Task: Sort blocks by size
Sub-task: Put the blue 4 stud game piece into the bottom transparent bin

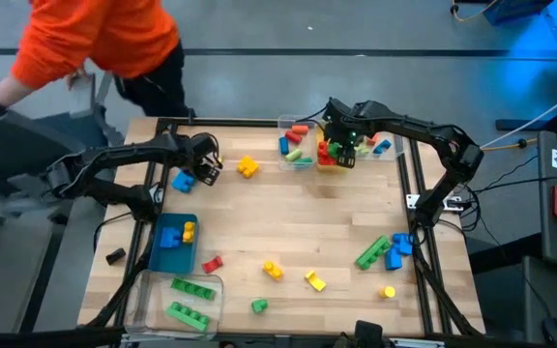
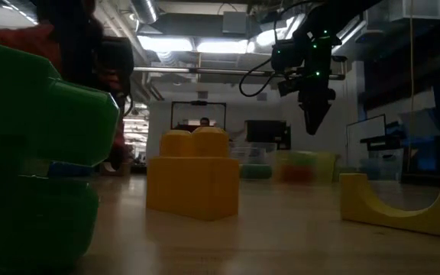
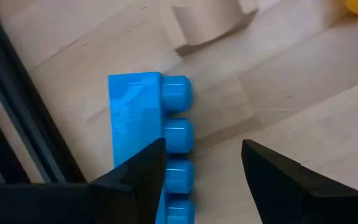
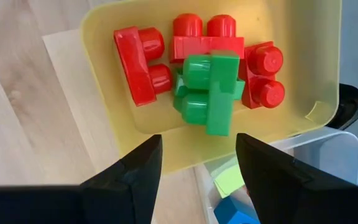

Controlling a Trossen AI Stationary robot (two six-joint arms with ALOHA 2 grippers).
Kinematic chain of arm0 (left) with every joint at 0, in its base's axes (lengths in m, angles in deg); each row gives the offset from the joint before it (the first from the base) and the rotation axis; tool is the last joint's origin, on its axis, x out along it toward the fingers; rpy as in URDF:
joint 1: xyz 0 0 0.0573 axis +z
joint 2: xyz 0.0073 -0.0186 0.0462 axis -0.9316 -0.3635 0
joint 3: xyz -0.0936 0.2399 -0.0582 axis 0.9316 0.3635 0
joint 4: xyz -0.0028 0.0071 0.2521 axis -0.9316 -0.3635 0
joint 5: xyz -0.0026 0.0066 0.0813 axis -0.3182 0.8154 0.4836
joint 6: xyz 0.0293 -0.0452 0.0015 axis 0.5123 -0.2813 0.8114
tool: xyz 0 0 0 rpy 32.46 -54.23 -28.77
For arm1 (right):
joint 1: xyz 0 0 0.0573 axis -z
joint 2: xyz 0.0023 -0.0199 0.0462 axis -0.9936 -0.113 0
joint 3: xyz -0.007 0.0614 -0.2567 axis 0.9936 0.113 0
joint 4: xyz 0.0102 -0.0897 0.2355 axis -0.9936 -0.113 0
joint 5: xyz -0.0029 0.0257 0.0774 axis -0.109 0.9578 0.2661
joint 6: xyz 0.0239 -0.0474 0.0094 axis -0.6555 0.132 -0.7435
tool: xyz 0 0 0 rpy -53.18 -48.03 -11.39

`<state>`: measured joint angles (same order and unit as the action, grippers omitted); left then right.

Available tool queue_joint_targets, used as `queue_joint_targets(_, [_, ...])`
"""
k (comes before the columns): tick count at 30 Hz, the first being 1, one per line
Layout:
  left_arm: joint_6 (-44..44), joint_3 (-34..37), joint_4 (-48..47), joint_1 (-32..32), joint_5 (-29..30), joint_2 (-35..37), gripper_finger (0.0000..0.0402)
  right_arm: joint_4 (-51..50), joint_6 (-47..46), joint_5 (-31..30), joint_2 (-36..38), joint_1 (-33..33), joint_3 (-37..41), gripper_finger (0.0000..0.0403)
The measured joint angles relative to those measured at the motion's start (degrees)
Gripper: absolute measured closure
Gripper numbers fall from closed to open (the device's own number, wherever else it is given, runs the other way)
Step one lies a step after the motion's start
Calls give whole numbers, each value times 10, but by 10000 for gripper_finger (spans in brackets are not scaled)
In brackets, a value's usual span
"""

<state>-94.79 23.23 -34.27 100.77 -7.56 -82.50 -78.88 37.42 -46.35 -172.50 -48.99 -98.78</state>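
Observation:
A blue brick (image 3: 143, 121) lies on its side on the wooden table near the left edge, its studs (image 3: 178, 134) pointing sideways. My left gripper (image 3: 204, 180) hovers open just above the blue brick (image 1: 184, 181), pointing down, with the stud row below the gap between its fingers. My right gripper (image 4: 197, 168) hangs open over the yellow bin (image 4: 309, 68) at the far side, which holds red blocks (image 4: 138, 62) and a green block (image 4: 210, 93). In the low view my right gripper (image 2: 314, 122) hangs clear above the bins.
Loose blocks lie about: yellow (image 1: 248, 166), red (image 1: 212, 263), yellow (image 1: 273, 271), a green bar (image 1: 372, 251), blue (image 1: 397, 249). A blue bin (image 1: 174, 242) and a clear bin with green bars (image 1: 187, 300) stand at the near left. A person in orange (image 1: 95, 39) stands beyond the far left corner.

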Motion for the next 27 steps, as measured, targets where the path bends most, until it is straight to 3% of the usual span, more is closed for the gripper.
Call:
queue_joint_targets(8, [-99, 0, -35, 23, -116, 0, 206, 0, 0, 0, 0, 0, 0, 196])
queue_joint_targets(17, [-275, 0, -152, 23, -184, 0, 206, 0, 0, 0, 0, 0, 0, 196])
queue_joint_targets(27, [-411, 3, -170, 21, -188, 0, 206, 37, -84, 3, 0, 0, 0, 196])
